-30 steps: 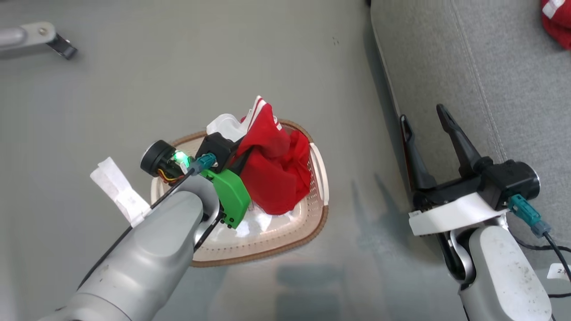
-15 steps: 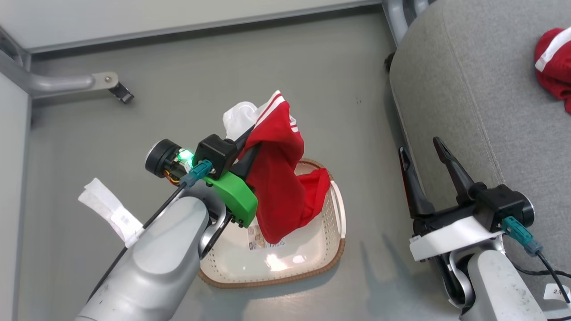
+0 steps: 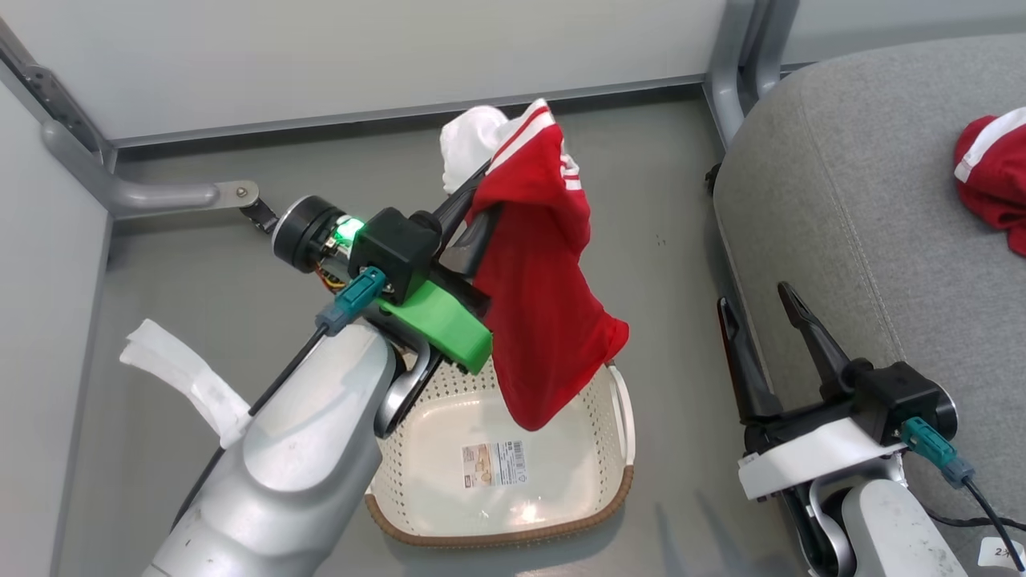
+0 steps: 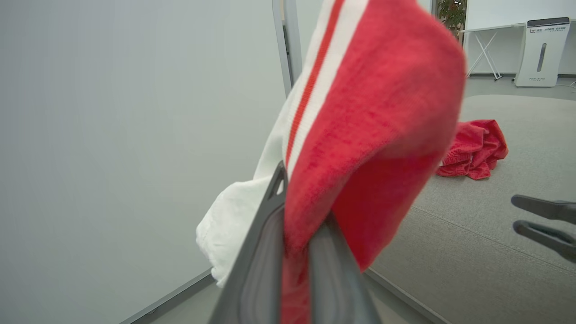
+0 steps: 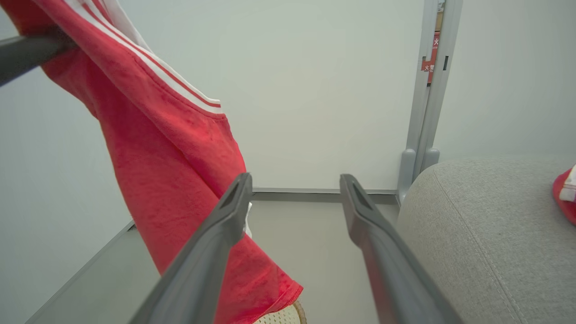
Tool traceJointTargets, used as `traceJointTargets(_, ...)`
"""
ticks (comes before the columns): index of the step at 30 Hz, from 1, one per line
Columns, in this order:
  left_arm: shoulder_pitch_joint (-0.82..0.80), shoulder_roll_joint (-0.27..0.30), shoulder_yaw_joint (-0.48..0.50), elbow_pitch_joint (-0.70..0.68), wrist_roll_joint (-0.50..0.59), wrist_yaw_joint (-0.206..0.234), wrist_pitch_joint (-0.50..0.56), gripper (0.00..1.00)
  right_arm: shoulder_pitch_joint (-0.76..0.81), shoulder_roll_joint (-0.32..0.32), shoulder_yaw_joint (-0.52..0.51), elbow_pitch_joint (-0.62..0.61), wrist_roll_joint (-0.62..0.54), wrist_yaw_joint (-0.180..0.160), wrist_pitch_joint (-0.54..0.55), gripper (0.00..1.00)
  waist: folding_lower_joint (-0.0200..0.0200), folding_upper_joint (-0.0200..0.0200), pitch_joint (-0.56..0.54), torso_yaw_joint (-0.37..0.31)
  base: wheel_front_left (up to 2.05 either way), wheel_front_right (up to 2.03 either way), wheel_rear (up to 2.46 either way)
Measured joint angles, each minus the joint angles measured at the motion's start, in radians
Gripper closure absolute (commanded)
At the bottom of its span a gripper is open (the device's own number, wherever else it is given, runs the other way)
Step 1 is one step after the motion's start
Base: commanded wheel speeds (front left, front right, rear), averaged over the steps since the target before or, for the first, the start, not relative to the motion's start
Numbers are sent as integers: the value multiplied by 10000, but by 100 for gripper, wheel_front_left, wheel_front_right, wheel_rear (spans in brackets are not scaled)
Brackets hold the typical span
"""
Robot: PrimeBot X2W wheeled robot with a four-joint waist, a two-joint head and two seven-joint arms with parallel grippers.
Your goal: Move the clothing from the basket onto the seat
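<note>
A red garment (image 3: 545, 296) with white stripes hangs in the air above the basket (image 3: 617, 489), pinched by my left gripper (image 3: 473, 204), which is shut on it near its upper edge. The left wrist view has the cloth (image 4: 369, 135) draped over the closed fingers (image 4: 270, 252). The cream basket with a brown rim stands on the floor, holding just its paper label (image 3: 494, 463). A second red garment (image 3: 994, 180) lies on the grey seat (image 3: 850, 200) at the right. My right gripper (image 3: 753, 300) stands open beside the seat's edge, its fingers (image 5: 225, 225) apart with nothing between them.
A pale wall with a grey baseboard (image 3: 321, 120) runs behind the basket. A metal frame post (image 3: 733, 72) stands by the seat's corner and a bracket (image 3: 160, 192) juts from the left wall. White tape (image 3: 184, 381) hangs from my left forearm.
My left gripper has lifted the red garment up out of the basket, so it hangs free above it. The camera has tilted up too. The right gripper stays open.
</note>
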Motion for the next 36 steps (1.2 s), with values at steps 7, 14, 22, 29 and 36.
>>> traceJointTargets(7,-392,-151,73,-594,138,-13,0,100,115,0,61,-10,79,0,0,0,0,0,-237,84,0,0,0)
traceJointTargets(14,-632,-219,40,-688,146,-12,17,100,164,0,150,0,174,0,0,0,0,0,-459,125,0,0,0)
traceJointTargets(22,-639,-238,-52,-658,132,42,29,100,256,0,416,-48,219,0,0,0,0,0,-606,125,0,0,0)
traceJointTargets(29,-630,-293,-186,-546,90,77,29,100,78,0,980,-311,163,0,0,0,0,0,-597,118,0,0,0)
traceJointTargets(36,-626,-347,-293,-391,81,136,27,100,-186,0,1860,-483,291,0,0,0,0,0,-604,160,0,0,0)
